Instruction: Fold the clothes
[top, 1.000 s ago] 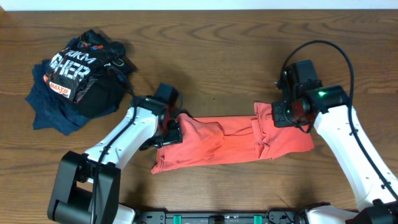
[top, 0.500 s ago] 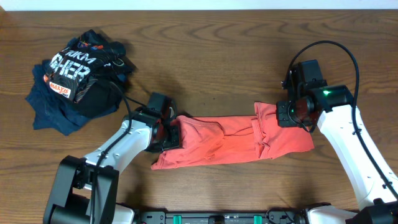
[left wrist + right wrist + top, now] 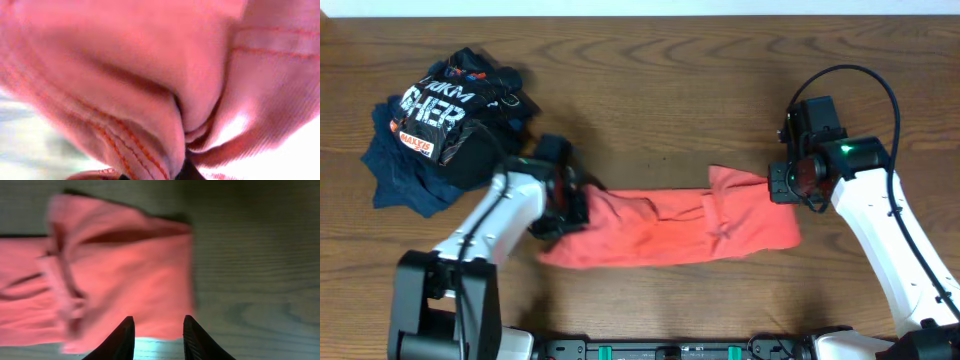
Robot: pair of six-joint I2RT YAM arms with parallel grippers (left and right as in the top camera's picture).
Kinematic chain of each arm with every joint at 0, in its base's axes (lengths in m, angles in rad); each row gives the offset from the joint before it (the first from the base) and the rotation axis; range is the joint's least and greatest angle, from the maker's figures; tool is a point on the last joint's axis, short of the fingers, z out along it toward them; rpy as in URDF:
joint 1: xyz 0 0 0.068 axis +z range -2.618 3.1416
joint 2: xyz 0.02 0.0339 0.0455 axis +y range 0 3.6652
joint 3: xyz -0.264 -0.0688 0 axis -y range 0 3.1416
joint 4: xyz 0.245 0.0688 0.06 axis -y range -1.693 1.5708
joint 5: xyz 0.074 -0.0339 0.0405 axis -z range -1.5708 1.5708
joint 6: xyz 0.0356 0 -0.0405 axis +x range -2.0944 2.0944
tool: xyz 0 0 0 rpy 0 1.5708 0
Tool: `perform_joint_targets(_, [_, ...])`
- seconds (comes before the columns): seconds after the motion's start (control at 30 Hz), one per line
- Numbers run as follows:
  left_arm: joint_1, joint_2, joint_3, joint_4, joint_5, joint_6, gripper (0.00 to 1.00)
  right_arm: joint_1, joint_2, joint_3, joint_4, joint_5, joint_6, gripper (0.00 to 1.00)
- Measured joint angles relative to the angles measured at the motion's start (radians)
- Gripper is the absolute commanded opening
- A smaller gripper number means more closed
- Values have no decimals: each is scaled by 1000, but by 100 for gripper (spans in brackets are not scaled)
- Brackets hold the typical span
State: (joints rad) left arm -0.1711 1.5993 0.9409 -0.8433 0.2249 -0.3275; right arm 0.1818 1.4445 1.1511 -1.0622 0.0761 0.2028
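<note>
One coral-red cotton T-shirt (image 3: 670, 225) edge sits clamped in my left gripper (image 3: 568, 205); my right gripper (image 3: 156, 337) hangs parted, empty. Open brown wooden table (image 3: 670, 90) lies below it. The upper-left black garment (image 3: 450, 120) reads "GHER".

**White lettering shows on black garment**

In the overhead view you can read part of a white print (image 3: 433, 99) on the crumpled black garment (image 3: 470, 150). It shows "OKM" on the upper line and "GHER" below, both cut off by folds. A small red-and-yellow label (image 3: 413, 141) sits under them, its letters starting with "MAX".
</note>
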Motion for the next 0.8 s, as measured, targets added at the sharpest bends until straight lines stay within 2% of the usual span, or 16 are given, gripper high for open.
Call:
perform_joint_targets(0.23, [110, 0, 220, -156, -83, 22, 6, -74, 0, 0, -14, 13, 7, 31])
perform_joint_targets(0.4, [77, 0, 318, -249, -102, 21, 6, -106, 0, 0, -23, 20, 7, 32])
perform_joint_targets(0.6, [-95, 0, 369, -243, -101, -21, 6, -114, 0, 0, -34, 23, 7, 31])
perform_joint_targets(0.8, [-345, 2, 370, -125, -101, -100, 6, -122, 0, 0, -42, 26, 7, 31])
